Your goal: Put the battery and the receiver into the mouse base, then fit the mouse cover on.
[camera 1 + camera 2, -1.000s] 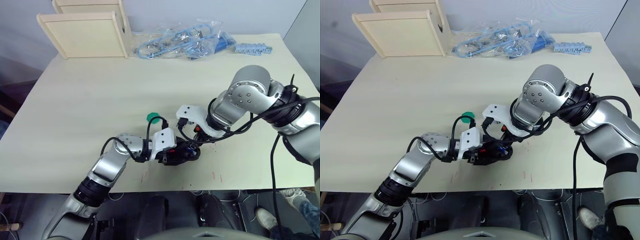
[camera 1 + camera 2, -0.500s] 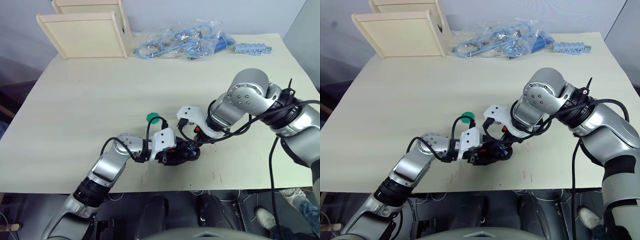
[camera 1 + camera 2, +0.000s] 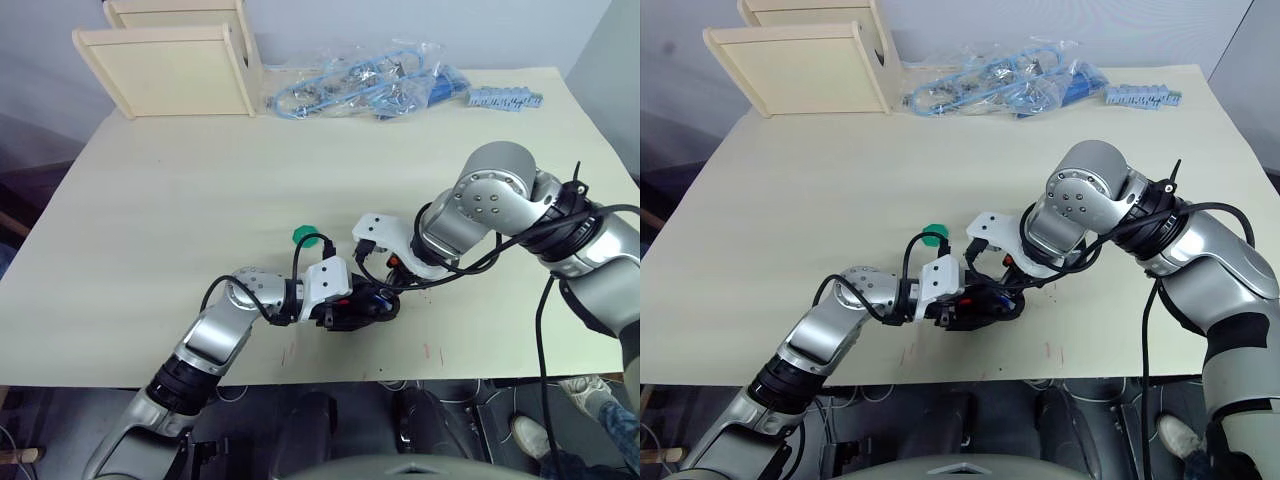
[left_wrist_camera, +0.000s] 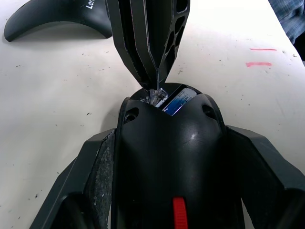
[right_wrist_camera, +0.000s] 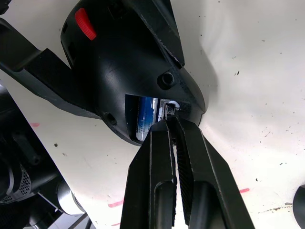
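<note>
My left gripper [image 4: 171, 138] is shut on the mouse base [image 4: 167, 167], a black shell with a red wheel, and holds it just above the table near the front edge [image 3: 362, 305]. The white-and-blue battery [image 5: 145, 119] lies in the base's open compartment. My right gripper [image 5: 170, 114] is shut, its tips at the mouth of that compartment, pinching a small silvery piece, the receiver [image 5: 169, 105]. The glossy black mouse cover [image 4: 57, 16] lies on the table just beyond the right gripper's fingers [image 4: 147, 43].
A flat green disc [image 3: 305, 236] lies just behind the left wrist. Wooden shelves [image 3: 170, 65] stand at the back left, with a bag of blue cables [image 3: 360, 85] and blue parts [image 3: 505, 98] along the back edge. Red marks [image 3: 432, 352] dot the table's front.
The right arm's elbow has shifted slightly. Both grippers stay at the mouse base.
</note>
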### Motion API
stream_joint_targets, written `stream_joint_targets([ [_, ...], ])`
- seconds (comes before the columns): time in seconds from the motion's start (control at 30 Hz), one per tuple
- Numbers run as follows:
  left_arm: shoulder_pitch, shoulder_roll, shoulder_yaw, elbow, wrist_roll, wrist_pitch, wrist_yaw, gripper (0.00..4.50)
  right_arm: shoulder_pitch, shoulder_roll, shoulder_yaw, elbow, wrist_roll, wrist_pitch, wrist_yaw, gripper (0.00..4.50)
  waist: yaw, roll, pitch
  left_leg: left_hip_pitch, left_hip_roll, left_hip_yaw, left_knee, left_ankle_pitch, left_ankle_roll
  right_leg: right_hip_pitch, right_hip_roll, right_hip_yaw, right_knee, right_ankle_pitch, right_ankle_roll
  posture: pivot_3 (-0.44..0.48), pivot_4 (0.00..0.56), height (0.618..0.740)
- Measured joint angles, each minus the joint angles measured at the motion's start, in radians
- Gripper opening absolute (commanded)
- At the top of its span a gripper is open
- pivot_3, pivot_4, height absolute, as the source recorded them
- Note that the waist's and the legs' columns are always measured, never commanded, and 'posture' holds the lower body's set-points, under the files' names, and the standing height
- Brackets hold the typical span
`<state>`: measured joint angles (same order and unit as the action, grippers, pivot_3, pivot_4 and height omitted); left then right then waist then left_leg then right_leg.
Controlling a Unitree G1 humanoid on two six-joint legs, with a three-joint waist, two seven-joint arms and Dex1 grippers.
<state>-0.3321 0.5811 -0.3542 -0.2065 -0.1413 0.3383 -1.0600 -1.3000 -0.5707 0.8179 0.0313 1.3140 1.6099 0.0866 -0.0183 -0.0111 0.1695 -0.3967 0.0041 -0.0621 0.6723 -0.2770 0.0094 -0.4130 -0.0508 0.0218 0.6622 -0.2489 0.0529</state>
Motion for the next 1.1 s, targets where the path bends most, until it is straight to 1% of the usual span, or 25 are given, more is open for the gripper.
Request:
stream_joint_targets([
  [0.27,0.005,0.001,0.005,0.0,0.0,0.001,0.007,2.92,0.0,0.018,0.002,-0.01,0.036,0.0,-0.07,0.0,-0.002,0.0,-0.001,0.001,0.0,0.0,0.0,0.0,0.0,0.0,0.0,0.0,0.0,0.0,0.0,0.0,0.15,0.74],
  [0.63,0.016,0.002,0.01,-0.012,0.0,0.006,0.013,2.92,-0.003,0.03,0.011,-0.012,0.13,0.0,-0.182,0.0,-0.01,0.0,-0.001,0.001,0.0,-0.001,0.0,0.0,0.0,0.0,0.0,0.001,0.0,0.0,0.0,0.0,0.15,0.74],
  [1.1,0.02,0.004,0.013,-0.013,0.0,0.008,0.013,2.92,-0.014,0.053,0.026,0.014,0.213,0.0,-0.295,0.0,-0.015,0.0,-0.002,0.001,0.0,-0.001,0.0,0.0,0.0,0.001,0.0,0.0,0.0,0.0,0.0,0.0,0.15,0.74],
])
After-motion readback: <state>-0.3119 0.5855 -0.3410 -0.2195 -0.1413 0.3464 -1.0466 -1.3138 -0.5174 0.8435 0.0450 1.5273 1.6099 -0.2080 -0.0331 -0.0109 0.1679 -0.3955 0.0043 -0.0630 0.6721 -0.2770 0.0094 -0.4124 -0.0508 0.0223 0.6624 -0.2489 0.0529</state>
